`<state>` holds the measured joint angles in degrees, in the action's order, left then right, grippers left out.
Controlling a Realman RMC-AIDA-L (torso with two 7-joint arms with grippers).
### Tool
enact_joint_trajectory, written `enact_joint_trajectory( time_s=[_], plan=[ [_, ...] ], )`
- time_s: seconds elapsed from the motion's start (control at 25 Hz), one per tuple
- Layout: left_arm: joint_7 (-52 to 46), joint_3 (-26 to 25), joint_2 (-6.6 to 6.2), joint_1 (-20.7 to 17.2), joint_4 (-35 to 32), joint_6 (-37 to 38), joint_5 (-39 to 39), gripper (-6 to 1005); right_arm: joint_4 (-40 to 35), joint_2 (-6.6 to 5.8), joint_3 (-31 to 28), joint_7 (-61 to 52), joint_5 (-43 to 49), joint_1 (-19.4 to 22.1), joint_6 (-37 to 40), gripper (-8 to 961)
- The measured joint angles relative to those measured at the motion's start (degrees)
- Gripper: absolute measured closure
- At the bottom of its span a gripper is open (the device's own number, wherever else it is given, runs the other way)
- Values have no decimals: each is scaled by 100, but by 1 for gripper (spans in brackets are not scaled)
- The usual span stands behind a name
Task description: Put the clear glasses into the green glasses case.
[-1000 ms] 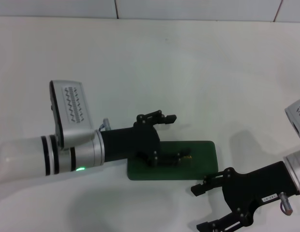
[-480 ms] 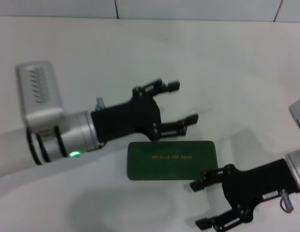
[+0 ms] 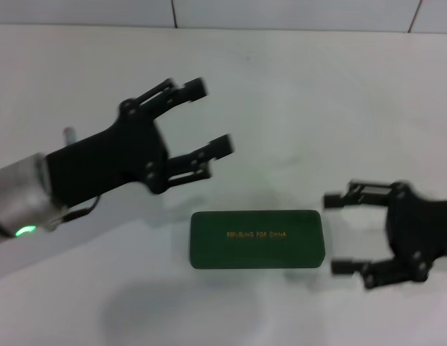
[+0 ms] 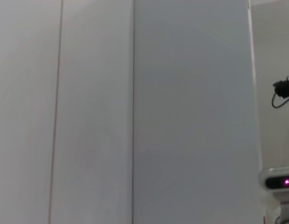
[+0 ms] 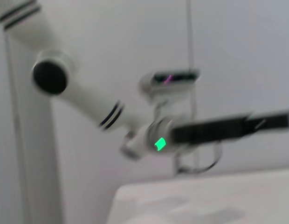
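Green glasses case (image 3: 257,239) lies closed on the white tabletop (image 3: 295,108), near the middle of the near side, with its gold lettering facing up. Left tool (image 3: 208,119) hangs above the tabletop, beyond the left half of the case and apart from it; its two black fingers (image 3: 182,90) are spread wide and hold nothing. Right tool (image 3: 338,233) is just beside the right end of the case, its fingers also spread, with nothing between them. Clear glasses cannot be seen in any view. Right wrist view shows the left arm (image 5: 79,95) in front of a pale wall
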<state>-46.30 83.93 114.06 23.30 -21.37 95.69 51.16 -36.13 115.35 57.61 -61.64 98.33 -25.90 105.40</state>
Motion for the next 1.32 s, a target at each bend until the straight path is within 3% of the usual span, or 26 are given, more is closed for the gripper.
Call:
enact_joint_trajectory(
  time_s=[0.12,0.24,0.4,0.8,1.32],
  plan=[
    [37,-8,-65,-210,7,32,54,118,266,-3,-606,453,-40,143,132,97],
    [155,-11,-63,-355,13,-4,273,118,700,16,-828,1006,-141,190,114,97],
    [293,-8,-45,-399,15,-25,668,118,1074,22,-826,1355,-265,146,20,97],
    [282,23,-62,-380,-9,-1,1011,118,1103,50,-746,1449,-230,155,48,97],
    [366,4,19,-438,18,-22,1028,118,1099,39,-621,1458,-209,77,5,97]
  ],
)
